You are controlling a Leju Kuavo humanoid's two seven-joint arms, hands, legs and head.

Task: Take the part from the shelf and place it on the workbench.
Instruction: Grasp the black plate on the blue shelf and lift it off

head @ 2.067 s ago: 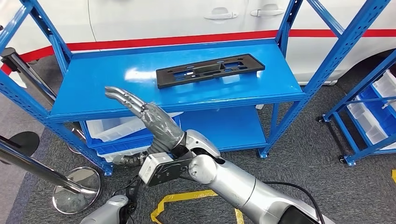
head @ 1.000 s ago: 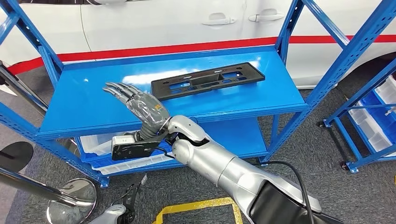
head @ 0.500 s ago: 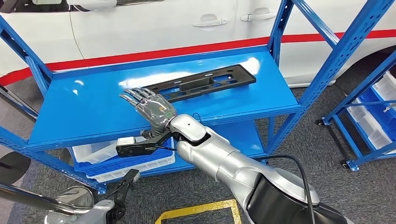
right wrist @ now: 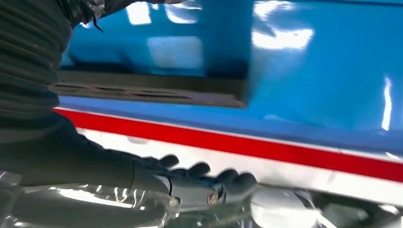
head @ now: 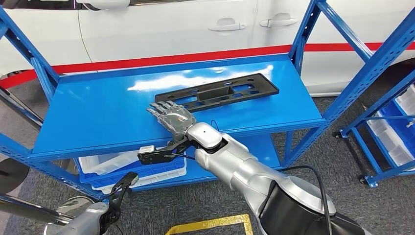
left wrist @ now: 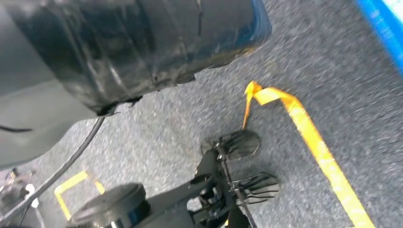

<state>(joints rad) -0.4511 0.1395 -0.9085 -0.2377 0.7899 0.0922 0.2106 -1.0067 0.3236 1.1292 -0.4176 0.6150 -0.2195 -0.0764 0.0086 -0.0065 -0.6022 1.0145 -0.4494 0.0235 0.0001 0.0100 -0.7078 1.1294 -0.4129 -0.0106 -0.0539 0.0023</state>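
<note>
The right hand [head: 171, 116], fingers spread and empty, reaches toward the black part [head: 217, 92] at its two o'clock on the blue shelf [head: 98, 117]; grasp, lift and workbench placement remain.

Glossy metal, matt plastic, rough carpet

The blue shelf [head: 98, 112] is painted metal, smooth and glossy. The part [head: 218, 93] looks like matt black plastic. The floor [head: 313, 152] is rough grey carpet.

A white car [head: 161, 24] with a red stripe [head: 195, 54] stands behind; yellow tape [left wrist: 304, 128] marks the grey floor [head: 337, 147].
</note>
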